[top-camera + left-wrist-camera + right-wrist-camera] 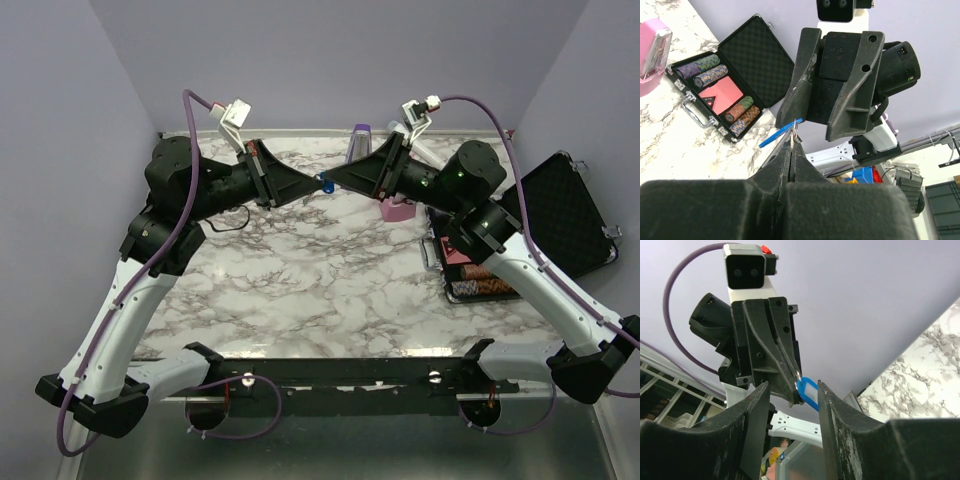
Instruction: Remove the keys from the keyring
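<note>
The keys are a small bright-blue tag [808, 393] with a pale metal ring [798, 376], held in the air above the middle of the marble table [300, 290]. My left gripper [792, 145] is shut on the metal ring [795, 131], and the blue tag [774, 136] sticks out toward my right gripper. In the top view the left gripper [308, 184] and right gripper [334, 181] meet tip to tip at the blue piece [328, 186]. My right gripper [793, 387] is open, its jaws on either side of the tag and not touching it.
An open black case [560, 215] with poker chips [707, 70] lies at the right of the table. A pink metronome [400, 209] stands under the right gripper, a purple one [360, 138] at the back. A black cable [236, 222] lies at the left.
</note>
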`<action>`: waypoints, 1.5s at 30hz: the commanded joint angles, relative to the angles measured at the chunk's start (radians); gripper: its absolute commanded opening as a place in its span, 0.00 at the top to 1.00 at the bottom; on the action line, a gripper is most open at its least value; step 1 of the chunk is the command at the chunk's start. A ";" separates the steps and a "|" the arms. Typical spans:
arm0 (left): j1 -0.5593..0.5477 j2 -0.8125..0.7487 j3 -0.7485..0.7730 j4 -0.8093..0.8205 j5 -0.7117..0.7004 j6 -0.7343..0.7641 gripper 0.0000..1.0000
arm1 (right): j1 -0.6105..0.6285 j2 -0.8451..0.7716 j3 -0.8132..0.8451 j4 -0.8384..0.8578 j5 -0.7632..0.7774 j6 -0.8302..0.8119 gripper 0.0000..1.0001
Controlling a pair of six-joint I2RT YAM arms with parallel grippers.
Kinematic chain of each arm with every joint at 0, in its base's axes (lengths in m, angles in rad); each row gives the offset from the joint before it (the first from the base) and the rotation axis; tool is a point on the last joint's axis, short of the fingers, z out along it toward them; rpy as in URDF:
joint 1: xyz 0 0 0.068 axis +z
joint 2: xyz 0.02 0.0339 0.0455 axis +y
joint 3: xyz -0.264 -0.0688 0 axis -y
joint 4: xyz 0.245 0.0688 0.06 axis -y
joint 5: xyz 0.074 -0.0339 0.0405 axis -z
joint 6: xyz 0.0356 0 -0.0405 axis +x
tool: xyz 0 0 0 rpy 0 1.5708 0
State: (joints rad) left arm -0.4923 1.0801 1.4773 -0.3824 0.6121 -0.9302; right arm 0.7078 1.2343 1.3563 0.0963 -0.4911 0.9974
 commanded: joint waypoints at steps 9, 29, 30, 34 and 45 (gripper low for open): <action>0.001 0.001 0.014 0.027 -0.031 -0.024 1.00 | 0.004 0.013 -0.014 0.082 -0.023 0.026 0.55; 0.001 -0.002 0.003 0.027 -0.023 -0.012 1.00 | 0.005 0.037 -0.010 0.088 -0.032 0.018 0.79; 0.001 0.000 0.003 0.025 -0.023 -0.010 1.00 | 0.002 0.039 -0.010 0.088 -0.036 0.017 0.82; 0.001 0.010 0.020 0.016 -0.026 -0.004 1.00 | 0.005 0.040 -0.011 0.074 -0.046 -0.006 0.93; 0.001 0.035 0.029 0.002 0.038 0.011 1.00 | 0.004 0.044 0.030 -0.009 -0.098 -0.083 0.99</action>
State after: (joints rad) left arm -0.4919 1.0904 1.4773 -0.3855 0.6060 -0.9451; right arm 0.7036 1.2671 1.3540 0.1425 -0.5102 0.9672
